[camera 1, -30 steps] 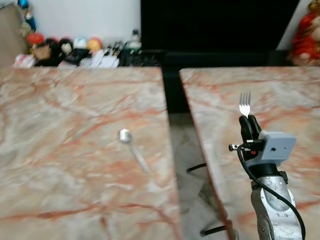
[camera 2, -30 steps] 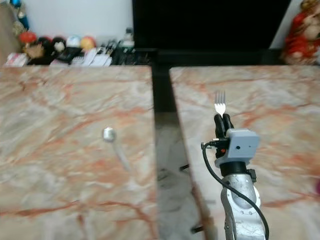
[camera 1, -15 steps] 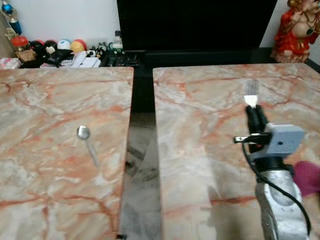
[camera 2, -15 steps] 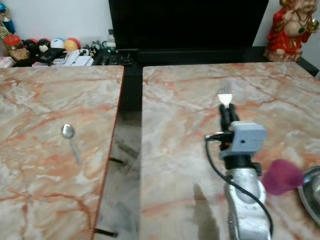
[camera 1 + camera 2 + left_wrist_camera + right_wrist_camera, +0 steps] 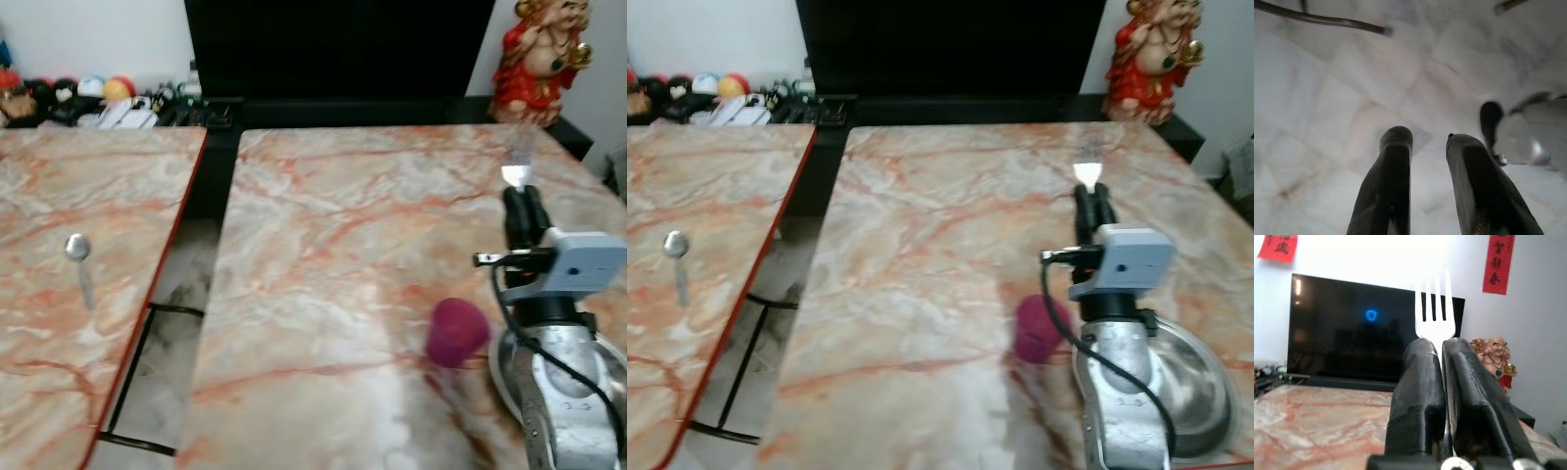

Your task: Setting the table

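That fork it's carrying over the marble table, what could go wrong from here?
The right gripper pinches the fork high on its handle with the tines up, so it might slip or tilt. A pink cup and a metal bowl sit close beside that arm; lowering the fork could knock the cup over.

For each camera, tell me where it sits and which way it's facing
Head eyes: look forward and down at the marble table; right gripper holds a fork above a pink cup and metal bowl.
Left wrist: looks down at pale floor past the left gripper.
Right wrist: faces the TV along the fork.
Shared: fork, figurine.
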